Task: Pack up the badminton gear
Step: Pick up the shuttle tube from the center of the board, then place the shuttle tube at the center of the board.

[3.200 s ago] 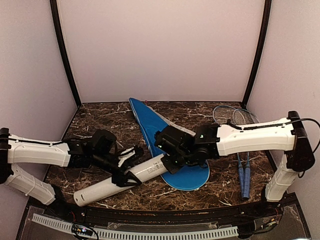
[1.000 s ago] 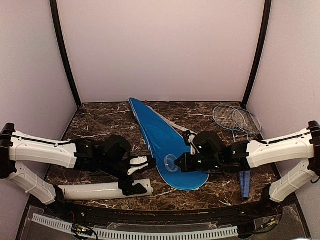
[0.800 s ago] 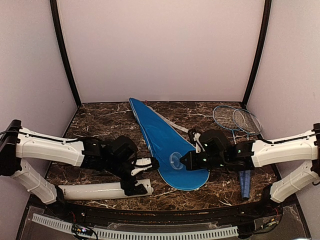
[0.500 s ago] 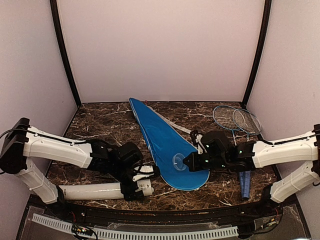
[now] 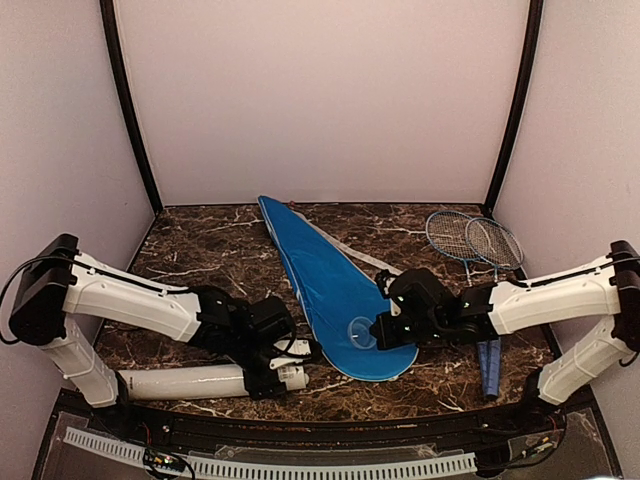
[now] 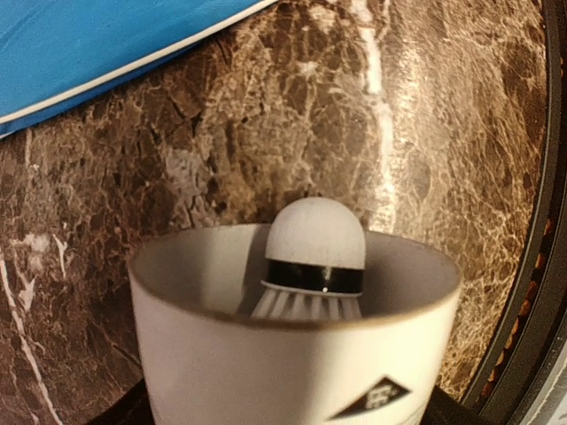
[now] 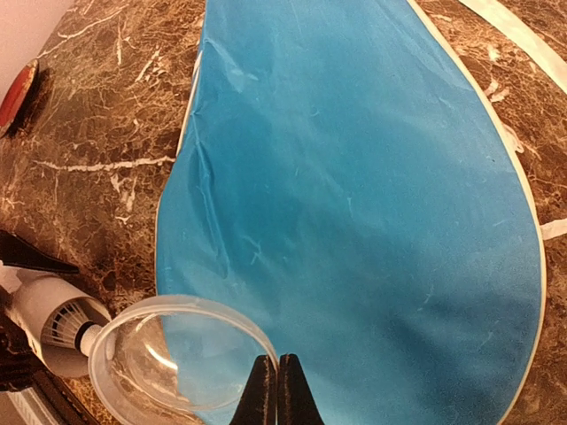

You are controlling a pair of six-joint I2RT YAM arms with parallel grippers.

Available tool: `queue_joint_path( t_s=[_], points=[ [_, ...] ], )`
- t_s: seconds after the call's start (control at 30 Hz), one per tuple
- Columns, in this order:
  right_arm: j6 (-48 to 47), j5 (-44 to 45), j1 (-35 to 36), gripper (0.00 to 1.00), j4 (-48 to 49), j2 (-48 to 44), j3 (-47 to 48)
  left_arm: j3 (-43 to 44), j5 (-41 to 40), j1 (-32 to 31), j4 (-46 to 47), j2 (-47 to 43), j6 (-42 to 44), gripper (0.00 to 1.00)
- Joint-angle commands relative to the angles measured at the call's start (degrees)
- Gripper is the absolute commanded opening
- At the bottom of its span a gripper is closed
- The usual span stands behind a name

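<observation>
Worktop (image 5: 200,240) inventory: two rackets (image 5: 468,236) with blue handles; one blue racket cover (image 5: 325,275); one long white tube (image 5: 180,382); one white shuttlecock (image 6: 314,257), seated in the tube mouth; one clear round cap (image 7: 177,359); one small red object (image 7: 16,93) at the frame edge. Whether further shuttlecocks sit deeper inside the tube cannot be determined from these views.

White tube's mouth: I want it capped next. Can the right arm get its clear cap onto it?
Probably not yet. The right gripper pinches the clear cap nearby, but a shuttlecock pokes out of the white tube, and the left gripper sits at that end.
</observation>
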Motion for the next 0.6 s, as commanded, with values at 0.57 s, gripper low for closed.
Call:
queue_joint_path(
  t_s=[0.57],
  points=[
    [-2.1, 2.6, -3.2, 0.00, -11.1, -7.8, 5.8, 3.9, -13.3, -0.4, 26.5, -24.4, -6.6, 0.66]
  ],
)
